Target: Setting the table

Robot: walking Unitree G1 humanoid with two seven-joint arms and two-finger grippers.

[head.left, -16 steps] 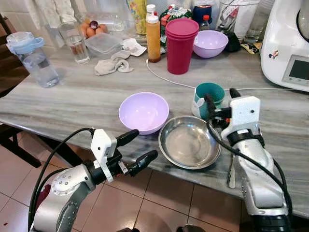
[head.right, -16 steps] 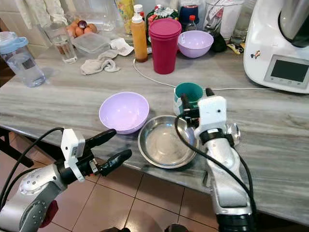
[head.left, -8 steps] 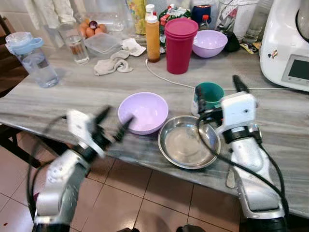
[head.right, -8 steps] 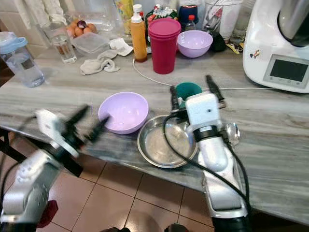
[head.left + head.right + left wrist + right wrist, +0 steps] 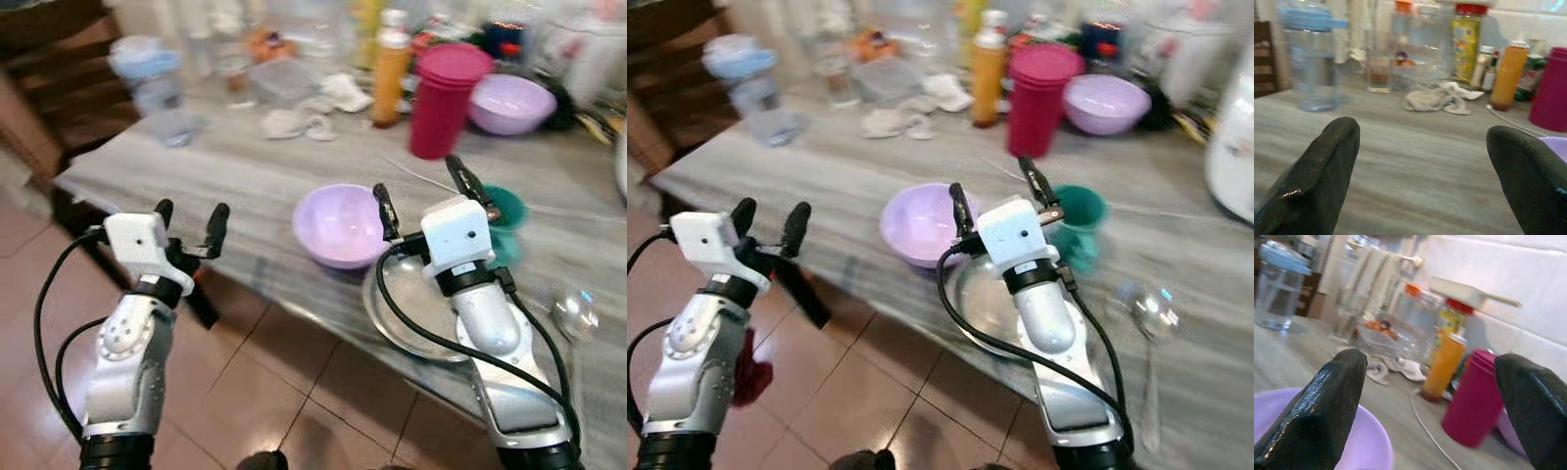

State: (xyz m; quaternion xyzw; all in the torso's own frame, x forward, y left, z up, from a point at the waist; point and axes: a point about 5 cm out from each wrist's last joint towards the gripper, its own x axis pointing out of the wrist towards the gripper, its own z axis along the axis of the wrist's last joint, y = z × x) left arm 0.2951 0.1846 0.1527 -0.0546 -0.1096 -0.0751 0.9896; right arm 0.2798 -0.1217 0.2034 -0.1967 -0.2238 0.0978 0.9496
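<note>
both jaws released and empty; lilac bowl [image 5: 341, 223] and steel dish [image 5: 416, 305] beneath right gripper [image 5: 423, 188] await placing, setting barely begun.

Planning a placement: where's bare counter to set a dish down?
Bare: the stretch of counter between the water jug, the rag and the near lilac bowl. Crowded: back row of bottles, and around the steel bowl and teal cup.

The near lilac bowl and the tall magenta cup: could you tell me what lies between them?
Bare grey table, apart from a thin white cable crossing near the magenta cup; this shows in the left eye view, behind the near lilac bowl.
</note>
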